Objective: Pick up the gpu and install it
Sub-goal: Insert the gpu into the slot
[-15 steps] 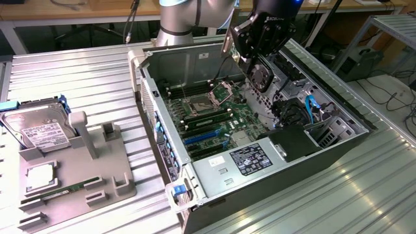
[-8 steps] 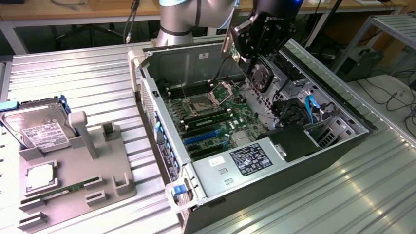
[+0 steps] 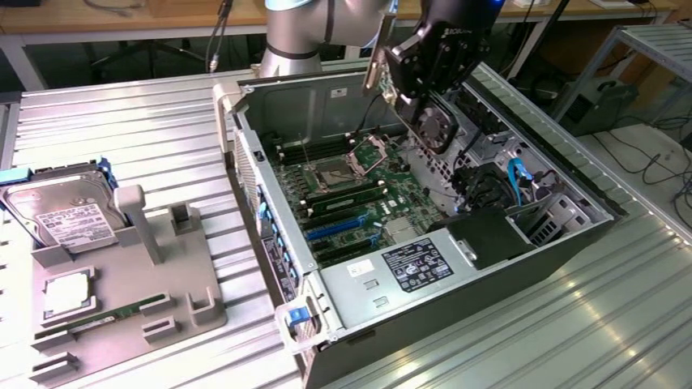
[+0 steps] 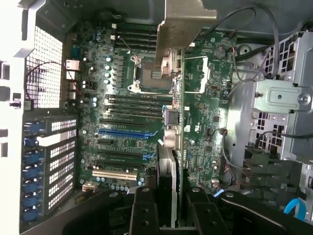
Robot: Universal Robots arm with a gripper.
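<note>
We log the gpu (image 3: 430,123) as a green card with a black round fan and a pale metal end bracket. Fingers (image 4: 142,215): black.

Motherboard (image 3: 352,190): green, speckled with small silver and black parts. One of its expansion slots (image 4: 122,132) is bright blue, and one lower slot (image 4: 115,174) is cream.

Computer case (image 3: 508,284): dark grey outside, lighter grey inside, with a fine grid of holes on one wall. Cable (image 3: 517,174) in the drive bay: light blue.

Hard drive (image 3: 65,212): silver with a white label. RAM stick (image 3: 113,314): green. Holder (image 3: 194,304): plain grey.

Desk (image 3: 130,130): silvery, ribbed in parallel lines.
</note>
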